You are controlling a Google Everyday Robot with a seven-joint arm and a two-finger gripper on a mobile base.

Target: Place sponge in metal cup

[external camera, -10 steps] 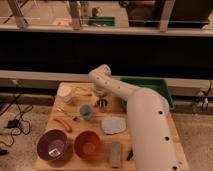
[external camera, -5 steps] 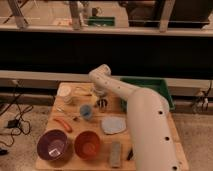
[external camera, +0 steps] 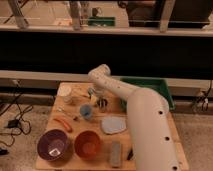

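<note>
The gripper (external camera: 96,93) hangs at the end of the white arm over the far middle of the wooden table (external camera: 165,135). A small blue-grey block, the sponge (external camera: 92,91), shows right at the gripper's tip; whether it is held I cannot tell. The dark shiny metal cup (external camera: 103,104) stands upright just in front and slightly right of the gripper. A light-blue plastic cup (external camera: 86,111) stands to the metal cup's front left.
A purple bowl (external camera: 53,145) and an orange bowl (external camera: 88,144) sit at the front left. A flat grey-blue slab (external camera: 114,125) and a grey bar (external camera: 116,152) lie in front of the cups. An orange stick (external camera: 63,122), a white dish (external camera: 65,91) and a green bin (external camera: 150,87) are also here.
</note>
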